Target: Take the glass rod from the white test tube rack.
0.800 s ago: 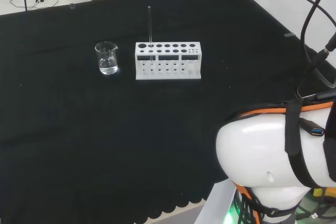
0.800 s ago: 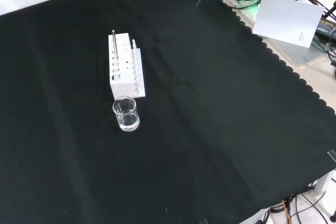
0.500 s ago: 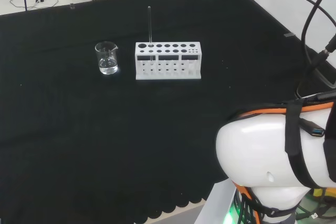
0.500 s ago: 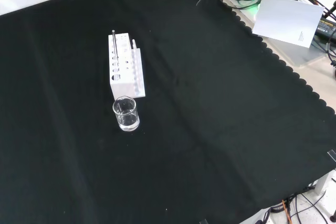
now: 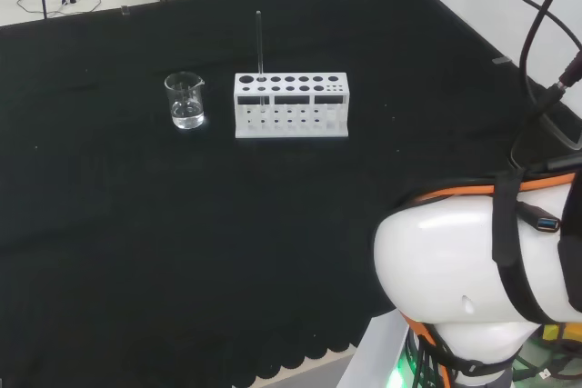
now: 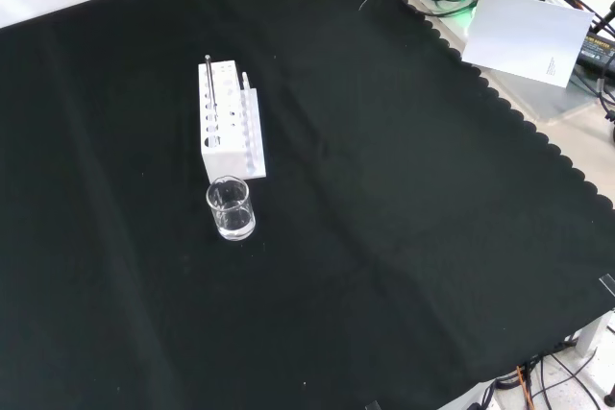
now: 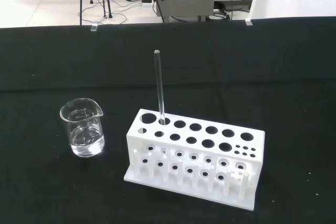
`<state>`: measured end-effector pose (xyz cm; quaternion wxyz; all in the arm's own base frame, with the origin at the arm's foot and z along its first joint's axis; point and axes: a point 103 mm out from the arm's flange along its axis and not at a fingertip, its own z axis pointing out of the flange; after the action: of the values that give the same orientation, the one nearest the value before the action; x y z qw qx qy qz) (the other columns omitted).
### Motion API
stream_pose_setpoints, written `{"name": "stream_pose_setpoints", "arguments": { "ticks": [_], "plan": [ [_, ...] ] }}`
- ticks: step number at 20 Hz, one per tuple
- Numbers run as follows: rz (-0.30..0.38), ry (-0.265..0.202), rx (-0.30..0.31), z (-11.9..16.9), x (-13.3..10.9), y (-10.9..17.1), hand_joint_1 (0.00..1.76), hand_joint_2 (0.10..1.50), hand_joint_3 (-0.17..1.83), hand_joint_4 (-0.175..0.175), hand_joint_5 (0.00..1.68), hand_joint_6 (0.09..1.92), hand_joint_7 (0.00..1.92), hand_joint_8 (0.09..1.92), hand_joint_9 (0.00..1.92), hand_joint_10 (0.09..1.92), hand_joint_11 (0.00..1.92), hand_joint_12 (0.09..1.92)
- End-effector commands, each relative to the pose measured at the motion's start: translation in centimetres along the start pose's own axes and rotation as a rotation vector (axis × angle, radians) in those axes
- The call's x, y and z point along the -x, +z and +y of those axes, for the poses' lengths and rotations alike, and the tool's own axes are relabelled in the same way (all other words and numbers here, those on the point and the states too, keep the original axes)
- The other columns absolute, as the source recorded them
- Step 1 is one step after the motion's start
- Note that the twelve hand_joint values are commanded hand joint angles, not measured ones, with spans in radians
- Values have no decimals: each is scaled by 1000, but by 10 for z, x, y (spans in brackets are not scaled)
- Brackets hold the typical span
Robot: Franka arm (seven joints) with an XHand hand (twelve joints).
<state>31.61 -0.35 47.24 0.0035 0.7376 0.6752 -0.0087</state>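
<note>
A white test tube rack [image 5: 291, 106] stands on the black cloth, left of centre in the front view [image 6: 231, 127]. A thin glass rod [image 5: 259, 43] stands upright in a hole of the rack's back row, at the end nearest the beaker. In the front view the rod [image 6: 208, 93] rises from the rack's near end, on the left. The wrist view looks at the rack [image 7: 194, 156] and the rod [image 7: 159, 87] from some way off, with nothing touching either.
A small glass beaker [image 5: 185, 100] with a little clear liquid stands just beside the rack's rod end, nearer in the front view [image 6: 231, 208] and to the left in the wrist view [image 7: 83, 128]. The arm's big white link [image 5: 473, 279] is at the head view's lower right.
The arm's part at the top edge of the head view has shifted slightly. Rack, rod and beaker have not moved.
</note>
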Motion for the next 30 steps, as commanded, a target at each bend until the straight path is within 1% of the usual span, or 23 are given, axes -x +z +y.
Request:
{"name": "stream_pose_setpoints", "arguments": {
  "ticks": [1,5,9,11,16,18,26,30],
  "plan": [
    [-2,-13,-15,18,4,8,562,916,454,-133,44,87,0,719,89,880,0,1251],
    [18,-40,-19,40,6,16,556,919,454,-136,84,87,56,822,178,903,0,1321],
    [33,-53,-15,60,7,22,551,921,456,-136,97,87,79,848,218,908,0,1342],
    [30,-57,-23,70,6,27,550,921,457,-136,105,87,94,861,251,908,0,1362],
    [39,-75,-23,98,4,37,548,923,463,-140,116,87,127,883,323,905,0,1421],
    [42,-82,-34,109,3,42,546,925,465,-142,123,87,136,888,335,905,0,1432],
    [22,-129,-66,146,-12,59,540,931,469,-150,146,87,202,913,391,913,7,1451],
    [39,-149,-70,166,-17,70,541,937,470,-165,189,87,252,921,442,900,34,1451]
  ]
}}
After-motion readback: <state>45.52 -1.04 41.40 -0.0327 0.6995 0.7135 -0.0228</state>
